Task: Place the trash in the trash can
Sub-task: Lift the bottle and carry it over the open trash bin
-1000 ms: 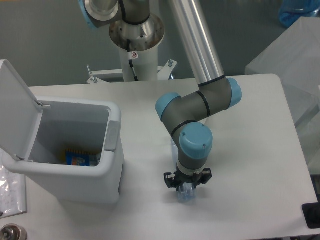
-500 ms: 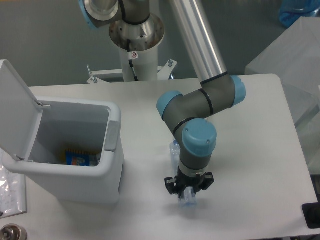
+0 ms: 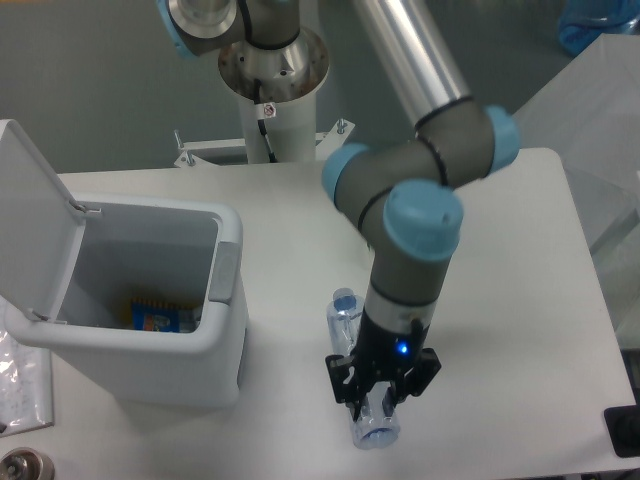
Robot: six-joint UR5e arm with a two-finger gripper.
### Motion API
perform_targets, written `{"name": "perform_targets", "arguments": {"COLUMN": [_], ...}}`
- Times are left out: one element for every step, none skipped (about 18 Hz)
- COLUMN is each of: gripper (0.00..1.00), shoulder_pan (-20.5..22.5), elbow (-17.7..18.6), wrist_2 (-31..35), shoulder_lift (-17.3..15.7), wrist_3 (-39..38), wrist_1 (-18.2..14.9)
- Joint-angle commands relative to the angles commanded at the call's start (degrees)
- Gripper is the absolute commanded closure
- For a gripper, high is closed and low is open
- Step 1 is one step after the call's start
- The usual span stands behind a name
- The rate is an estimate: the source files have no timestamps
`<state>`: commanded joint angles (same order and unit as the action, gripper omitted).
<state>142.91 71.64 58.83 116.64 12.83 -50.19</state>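
Observation:
The crushed clear, blue-tinted bottle (image 3: 345, 312) is held up above the white table, its cap end far and its base (image 3: 376, 434) near. My gripper (image 3: 374, 398) points down over the bottle's near half. Its black fingers (image 3: 353, 392) stand on either side of the bottle and close against it. The white trash can (image 3: 150, 372) stands to the left with its flip lid (image 3: 30, 220) open and upright and its grey tab (image 3: 222, 272) facing the bottle. The wrapper with a green mark does not show.
A blue and yellow item (image 3: 155, 318) lies inside the can. A clear plastic sheet (image 3: 18, 385) and a round metal part (image 3: 20, 467) sit at the table's front left. The arm's base column (image 3: 272, 110) stands at the back. A black object (image 3: 623, 432) is at the right edge.
The arm has risen and swung toward the front; the gripper has lifted the bottle along with it. More of the bottle now shows, from cap to base.

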Motion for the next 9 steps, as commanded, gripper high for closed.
{"name": "perform_targets", "arguments": {"gripper": [0.64,0.63,0.63,0.63,0.63,0.63,0.63,0.63,0.63], "shoulder_pan": [0.09,0.18,0.27,0.18,0.18,0.09,0.18,-0.08,-0.34], "elbow": [-1.23,-2.37,-3.43,-4.39,-5.1,-5.98,-6.33,-6.34,-6.34], "wrist_2": [-2.9,-5.19,-6.95,-8.54,-10.21,-11.96,-13.63,-15.04,-16.19], "shoulder_lift": [-0.79,-1.15,-1.32,-1.41,-1.41,-1.85,-2.64,-3.6,-4.31], "wrist_3": [0.0,0.0,0.0,0.0,0.09,0.09,0.09,0.09,0.0], "wrist_1": [0.61,1.06,1.41,1.59,1.67,1.94,3.07,4.56,5.71]}}
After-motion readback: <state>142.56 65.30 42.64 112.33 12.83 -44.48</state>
